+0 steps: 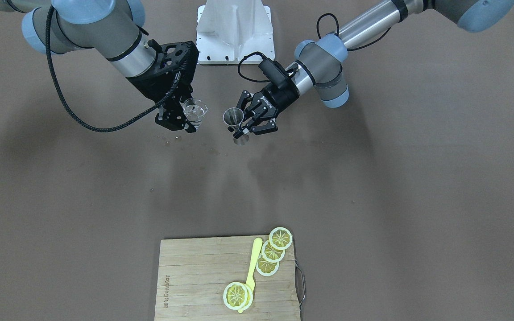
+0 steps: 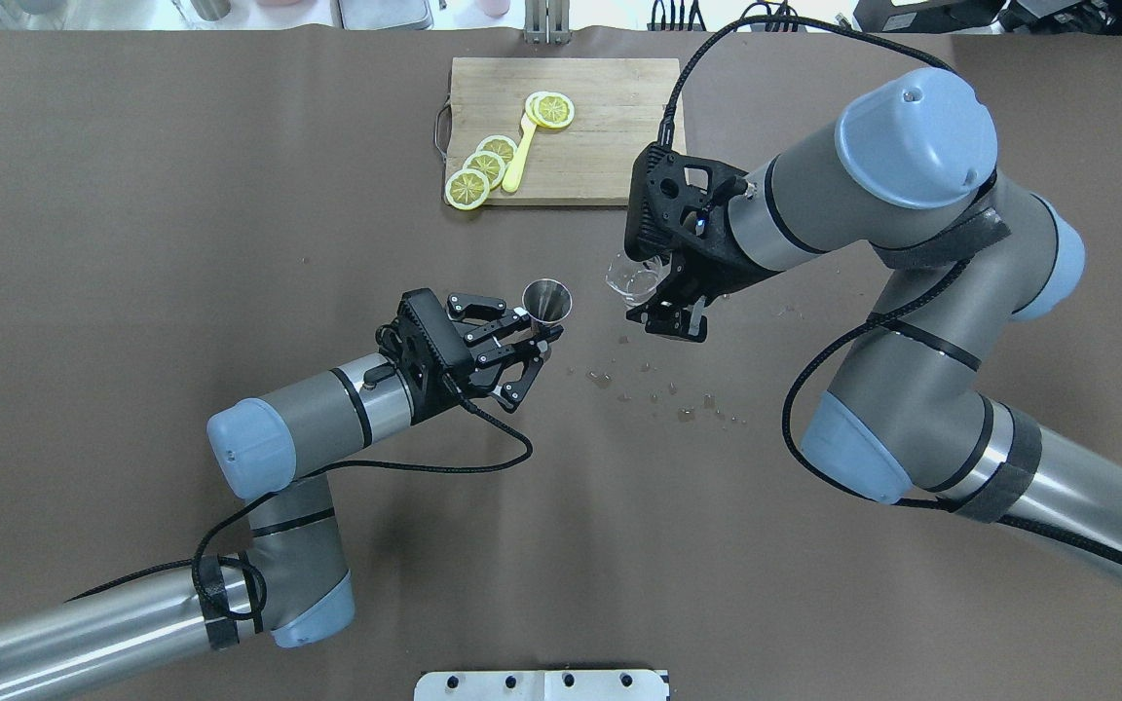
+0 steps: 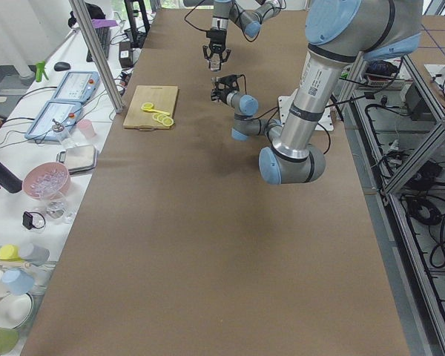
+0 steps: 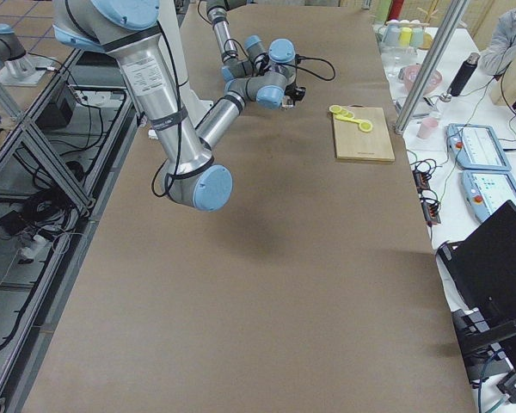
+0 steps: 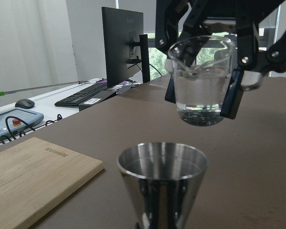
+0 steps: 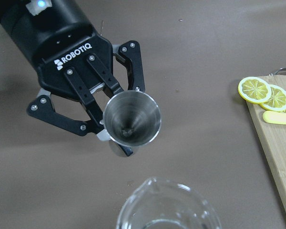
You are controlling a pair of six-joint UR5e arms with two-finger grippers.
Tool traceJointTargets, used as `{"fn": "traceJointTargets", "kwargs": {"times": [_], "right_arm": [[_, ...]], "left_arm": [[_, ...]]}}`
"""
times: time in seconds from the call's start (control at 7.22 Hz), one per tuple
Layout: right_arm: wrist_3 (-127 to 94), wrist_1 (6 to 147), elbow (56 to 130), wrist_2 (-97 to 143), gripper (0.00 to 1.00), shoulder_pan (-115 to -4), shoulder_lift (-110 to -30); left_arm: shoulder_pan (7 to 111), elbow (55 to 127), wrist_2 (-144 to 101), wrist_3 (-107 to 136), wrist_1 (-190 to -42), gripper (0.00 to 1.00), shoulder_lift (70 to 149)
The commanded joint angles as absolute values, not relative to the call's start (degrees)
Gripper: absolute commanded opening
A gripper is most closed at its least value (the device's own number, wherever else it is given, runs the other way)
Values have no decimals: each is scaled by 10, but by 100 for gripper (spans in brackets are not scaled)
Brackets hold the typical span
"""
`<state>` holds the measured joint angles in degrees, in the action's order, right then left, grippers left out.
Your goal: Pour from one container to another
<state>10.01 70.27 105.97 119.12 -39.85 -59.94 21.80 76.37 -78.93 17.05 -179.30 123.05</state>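
One tumbler, one jigger

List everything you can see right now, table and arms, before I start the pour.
glass tumbler: one, clear, with clear liquid inside, held up at mid-table
jigger: one, grey steel, upright, held beside the tumbler
cutting board: one, wooden, far side of the table
lemon slices: five, yellow, on the board
utensil: one, pale yellow, among the slices
droplets: several, wet spots on the table near the grippers
table: one, brown
side bench: one, white, cluttered, beyond the board
left gripper: one, black, shut on the jigger's waist
right gripper: one, black, shut on the glass tumbler
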Motion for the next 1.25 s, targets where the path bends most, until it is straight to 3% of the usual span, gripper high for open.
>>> {"fn": "traceJointTargets", "kwargs": {"times": [0.0, 1.11], "right_arm": [[102, 718, 1060, 1185, 0, -396, -589], [101, 844, 1077, 1180, 0, -379, -549]], "left_arm": [[218, 764, -789, 171, -1793, 0, 1230], [218, 764, -790, 171, -1793, 0, 1230]]}}
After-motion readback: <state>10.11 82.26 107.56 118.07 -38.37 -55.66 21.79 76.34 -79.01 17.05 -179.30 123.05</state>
